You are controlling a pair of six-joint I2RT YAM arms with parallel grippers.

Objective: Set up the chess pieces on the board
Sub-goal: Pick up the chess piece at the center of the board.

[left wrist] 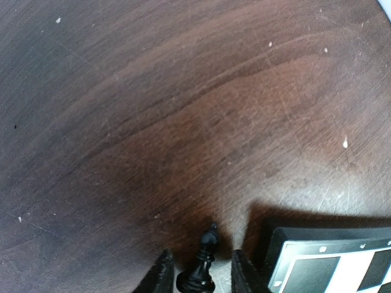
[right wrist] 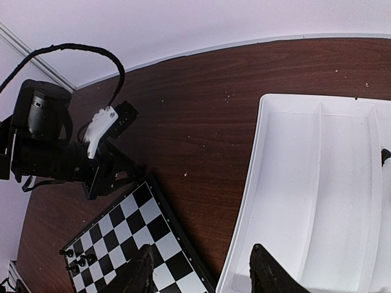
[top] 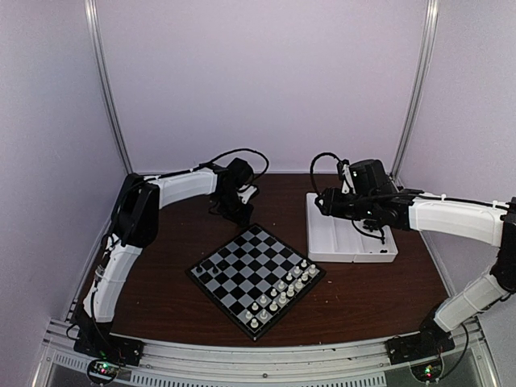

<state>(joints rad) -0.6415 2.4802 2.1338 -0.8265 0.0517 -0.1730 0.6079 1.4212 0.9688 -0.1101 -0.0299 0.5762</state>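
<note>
From above, the board (top: 242,270) lies near the middle of the tabletop (top: 387,294), turned so one corner points at the far edge; white chessmen (top: 282,294) stand in two rows along its near-right side; a white compartment tray (top: 322,242) sits beside the board's right corner, toward the tabletop's right edge. The left end effector (top: 239,214) hangs low just beyond the board's far corner; the right end effector (top: 367,231) hovers over the tray.

In the left wrist view, a black piece (left wrist: 204,268) stands between the two fingers (left wrist: 164,274), just off a corner of the board; the jaws are partly open, with a gap showing between the piece and the finger on the view's right; I cannot tell whether the other finger touches it.

In the right wrist view, the fingers (right wrist: 269,274) stand about half open with nothing between them, above the strip of tabletop between tray and board; a few black chessmen (right wrist: 76,261) cluster at the board's left corner; a small dark object (right wrist: 385,157), cut off by the frame, lies in the tray.
</note>
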